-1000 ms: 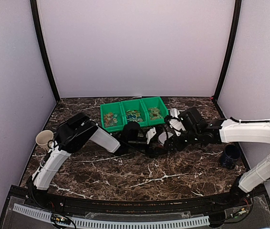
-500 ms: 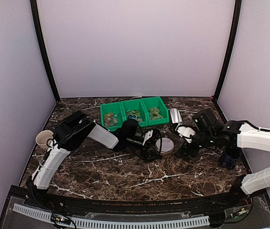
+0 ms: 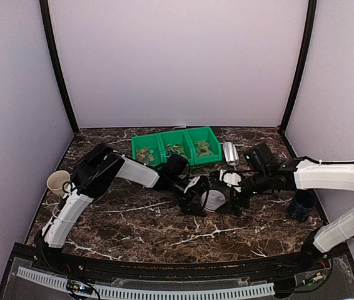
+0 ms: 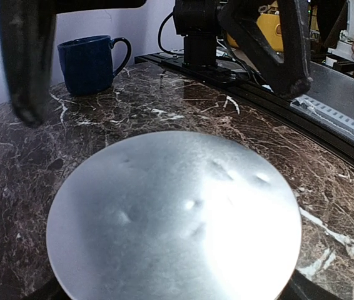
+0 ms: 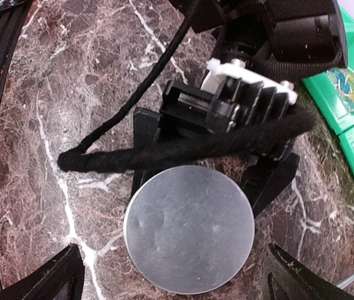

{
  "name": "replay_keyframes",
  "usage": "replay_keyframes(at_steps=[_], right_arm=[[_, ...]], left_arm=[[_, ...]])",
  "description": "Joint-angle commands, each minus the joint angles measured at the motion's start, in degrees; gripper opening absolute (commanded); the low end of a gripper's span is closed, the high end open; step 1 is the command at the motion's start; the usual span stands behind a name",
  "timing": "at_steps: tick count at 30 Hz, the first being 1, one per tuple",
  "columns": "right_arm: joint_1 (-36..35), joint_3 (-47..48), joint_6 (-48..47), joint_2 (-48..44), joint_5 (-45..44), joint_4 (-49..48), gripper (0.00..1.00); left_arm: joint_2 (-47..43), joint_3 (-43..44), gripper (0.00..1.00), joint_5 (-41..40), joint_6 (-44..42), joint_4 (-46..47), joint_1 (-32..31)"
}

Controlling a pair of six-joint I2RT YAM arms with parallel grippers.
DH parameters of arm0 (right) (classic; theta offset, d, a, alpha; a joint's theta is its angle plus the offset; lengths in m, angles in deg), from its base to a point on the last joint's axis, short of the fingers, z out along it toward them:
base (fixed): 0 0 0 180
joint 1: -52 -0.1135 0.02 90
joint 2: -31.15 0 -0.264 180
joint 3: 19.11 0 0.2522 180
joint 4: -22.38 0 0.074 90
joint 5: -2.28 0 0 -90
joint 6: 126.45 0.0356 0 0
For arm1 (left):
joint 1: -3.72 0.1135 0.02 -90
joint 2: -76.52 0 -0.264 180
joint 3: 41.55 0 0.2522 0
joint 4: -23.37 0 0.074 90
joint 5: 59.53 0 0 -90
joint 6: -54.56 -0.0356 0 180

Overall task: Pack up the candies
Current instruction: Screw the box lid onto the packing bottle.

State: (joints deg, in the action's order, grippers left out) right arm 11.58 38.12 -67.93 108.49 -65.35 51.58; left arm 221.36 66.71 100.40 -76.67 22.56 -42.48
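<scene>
The candies lie as small gold, orange, green and blue sweets in the green three-compartment bin at the back; some show in the right wrist view. A round tin with a silver lid stands in front of the bin. My left gripper is shut on the tin, its fingers against the tin's sides. The lid fills the left wrist view. My right gripper is open and empty, and straddles the tin from the right with the lid between its fingers.
A metal scoop lies right of the bin. A dark blue mug stands at the right, also in the left wrist view. A cream cup stands at the far left edge. The table is dark marble.
My right gripper drew back to the right, then came back over the tin. My left gripper and the tin shifted a little toward the near edge.
</scene>
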Motion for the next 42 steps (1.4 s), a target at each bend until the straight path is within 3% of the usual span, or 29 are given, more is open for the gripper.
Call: replay_keyframes(at_steps=[1,20,42], right_arm=[[2.5,-1.4,-3.6,1.1,8.4,-10.7,0.97],[4.1,-1.1,-6.0,9.2,16.0,-14.9,0.97],[2.2,3.5,-4.4,13.4,12.2,-8.8,0.97]], left_arm=[[5.7,-2.8,0.87,-2.0,-4.0,-15.5,-0.5],[6.1,-1.5,0.86,-2.2,-5.1,-17.8,-0.5],[6.1,-1.4,0.86,-3.4,-3.9,-17.0,-0.5]])
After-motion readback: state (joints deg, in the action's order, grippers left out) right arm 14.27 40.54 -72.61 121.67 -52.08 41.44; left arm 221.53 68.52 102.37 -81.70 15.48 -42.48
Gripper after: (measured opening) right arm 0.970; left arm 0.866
